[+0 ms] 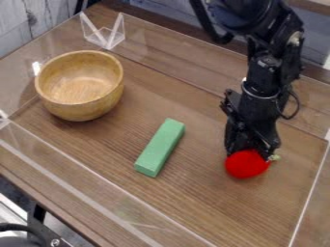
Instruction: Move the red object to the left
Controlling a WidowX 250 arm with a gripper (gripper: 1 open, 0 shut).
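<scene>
Camera view, left to right: the wooden bowl (80, 85) sits far left, the green block (160, 147) lies mid-table, and the red object (248, 165) rests on the right side, not carried leftward yet. The gripper (250, 152) points straight down onto its top; whether the jaws have clamped it, I cannot tell. By my read, lifting and moving left all remain.

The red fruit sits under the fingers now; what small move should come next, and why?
Probably a short lift. The gripper points down over the red fruit and seems closed on its top, while the fruit rests on the table. Lifting would clear it before carrying it left, past the green block.
</scene>
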